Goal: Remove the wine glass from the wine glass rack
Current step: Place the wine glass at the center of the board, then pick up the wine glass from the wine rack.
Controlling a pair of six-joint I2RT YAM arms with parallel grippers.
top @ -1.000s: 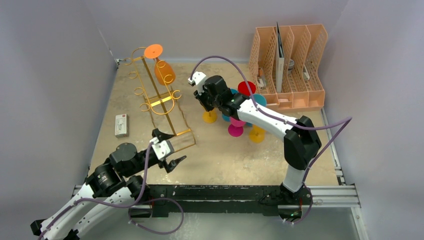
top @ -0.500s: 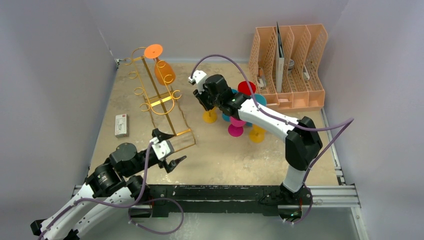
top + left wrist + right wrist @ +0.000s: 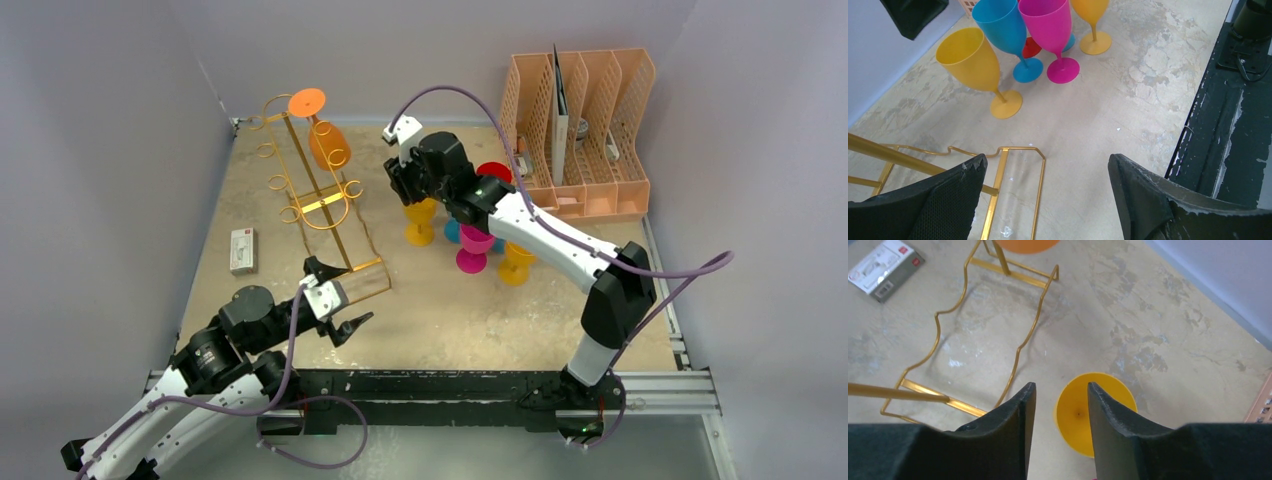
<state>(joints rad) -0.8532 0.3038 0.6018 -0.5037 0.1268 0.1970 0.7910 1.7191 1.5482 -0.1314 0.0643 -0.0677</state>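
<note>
Tan tbl [image 3: 1158, 325], wine glass [image 3: 1025, 244] cropped

glossy metal wine glass rack [image 3: 322, 205]

The tall gold wire wine glass rack [image 3: 322, 205] stands upright near the far left corner of the worktop [image 3: 450, 310], with one orange wine glass [image 3: 323, 143] hanging upside down near its top.
</note>
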